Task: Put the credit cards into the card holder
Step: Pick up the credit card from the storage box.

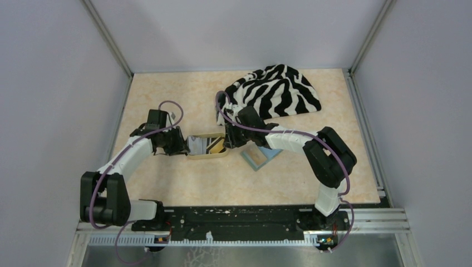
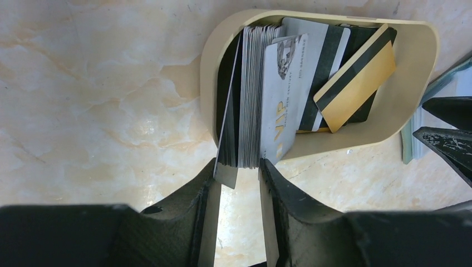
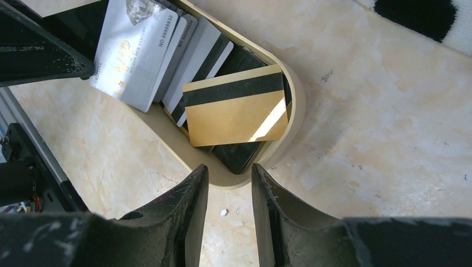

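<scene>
Several credit cards lie in a tan oval tray [image 1: 209, 154]. My left gripper [image 2: 237, 163] is part open around a stack of cards [image 2: 247, 94] standing on edge at the tray's left end, with a white VIP card [image 2: 284, 94] leaning on the stack. A gold card with a black stripe [image 3: 236, 105] lies on dark cards at the right end. My right gripper [image 3: 229, 167] is open and empty, its tips at the tray's rounded right rim [image 3: 289, 122]. The green card holder [image 1: 260, 157] lies open to the right of the tray, pale inside up, partly under my right arm.
A zebra-striped cloth [image 1: 278, 92] is bunched at the back, behind my right arm. My two grippers [image 1: 181, 146] [image 1: 229, 139] face each other across the tray. Grey walls close in the table on three sides.
</scene>
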Controlling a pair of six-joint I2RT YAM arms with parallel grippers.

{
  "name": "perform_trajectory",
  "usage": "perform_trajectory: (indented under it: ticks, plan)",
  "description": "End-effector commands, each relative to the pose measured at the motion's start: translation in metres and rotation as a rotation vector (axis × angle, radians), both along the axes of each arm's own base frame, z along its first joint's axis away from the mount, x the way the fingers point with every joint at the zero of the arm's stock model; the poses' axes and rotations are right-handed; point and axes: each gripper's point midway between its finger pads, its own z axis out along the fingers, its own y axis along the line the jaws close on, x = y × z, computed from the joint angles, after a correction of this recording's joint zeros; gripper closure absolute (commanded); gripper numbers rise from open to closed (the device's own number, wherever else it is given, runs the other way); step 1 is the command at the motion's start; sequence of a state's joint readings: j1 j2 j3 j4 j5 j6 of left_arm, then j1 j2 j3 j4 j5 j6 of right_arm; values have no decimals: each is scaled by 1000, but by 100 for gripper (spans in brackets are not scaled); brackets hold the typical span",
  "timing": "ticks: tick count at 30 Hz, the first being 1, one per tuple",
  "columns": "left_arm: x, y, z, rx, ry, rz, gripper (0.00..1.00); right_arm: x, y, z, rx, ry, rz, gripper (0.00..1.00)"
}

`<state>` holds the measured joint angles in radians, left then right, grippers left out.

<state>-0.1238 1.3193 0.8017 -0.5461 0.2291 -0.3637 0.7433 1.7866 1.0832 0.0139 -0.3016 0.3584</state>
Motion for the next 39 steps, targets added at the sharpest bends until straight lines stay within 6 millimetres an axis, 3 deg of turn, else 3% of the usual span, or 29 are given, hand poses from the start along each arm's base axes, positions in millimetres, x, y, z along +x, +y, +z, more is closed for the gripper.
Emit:
perform_trajectory:
  ticks: [1, 19, 27, 31, 39]
  plan:
    - [5, -2, 4, -30, -35, -14, 61, 13, 16, 41, 76, -91, 22, 65]
    - [8, 5, 6, -33, -40, 9, 63, 13, 16, 41, 77, -87, 26, 65]
    - [13, 8, 5, -22, -35, 23, 81, 13, 16, 41, 77, -87, 27, 65]
    - [12, 9, 6, -23, -38, 26, 99, 12, 16, 41, 77, -89, 28, 65]
    - [12, 15, 22, 6, -74, 38, 100, 13, 16, 45, 71, -111, 48, 62]
